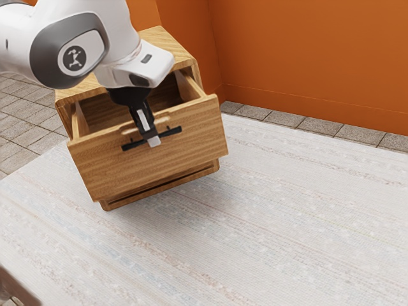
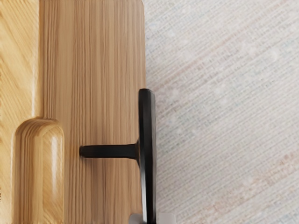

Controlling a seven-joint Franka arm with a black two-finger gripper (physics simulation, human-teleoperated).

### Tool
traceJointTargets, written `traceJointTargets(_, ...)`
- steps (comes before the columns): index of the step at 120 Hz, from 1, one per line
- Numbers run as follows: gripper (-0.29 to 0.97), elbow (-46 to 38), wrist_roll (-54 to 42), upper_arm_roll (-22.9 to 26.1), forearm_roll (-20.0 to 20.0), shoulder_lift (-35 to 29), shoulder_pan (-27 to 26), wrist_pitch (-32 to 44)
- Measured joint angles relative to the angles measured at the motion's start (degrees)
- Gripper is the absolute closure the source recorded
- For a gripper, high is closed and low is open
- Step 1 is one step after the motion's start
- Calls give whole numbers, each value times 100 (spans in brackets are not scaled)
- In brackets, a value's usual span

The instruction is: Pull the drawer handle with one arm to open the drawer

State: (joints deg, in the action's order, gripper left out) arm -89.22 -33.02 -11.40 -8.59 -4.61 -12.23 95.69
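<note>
Opening drawer (image 1: pixel 159 162): partly out of its cabinet (image 1: pixel 167 48), on the rug (image 1: pixel 287 210).
Handle (image 1: pixel 169 132): black bar on the drawer front.
Hand (image 1: pixel 152 137): at the handle, gripping it.
Method: we pull straight along the drawer's run, untwisted.

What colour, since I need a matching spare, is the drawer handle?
Black; the drawer handle shows best in the wrist view.

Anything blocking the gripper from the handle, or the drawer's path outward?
Nothing visible. The gripper is right at the handle, nothing between them, and the rug in front of the drawer shows no object in its path.
</note>
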Motion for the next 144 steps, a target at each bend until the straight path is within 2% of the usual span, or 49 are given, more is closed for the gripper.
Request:
traceJointTargets(97,79,-392,429,49,-136,-383,-399,-53)
traceJointTargets(144,79,-567,647,316,-162,-550,-337,-77)
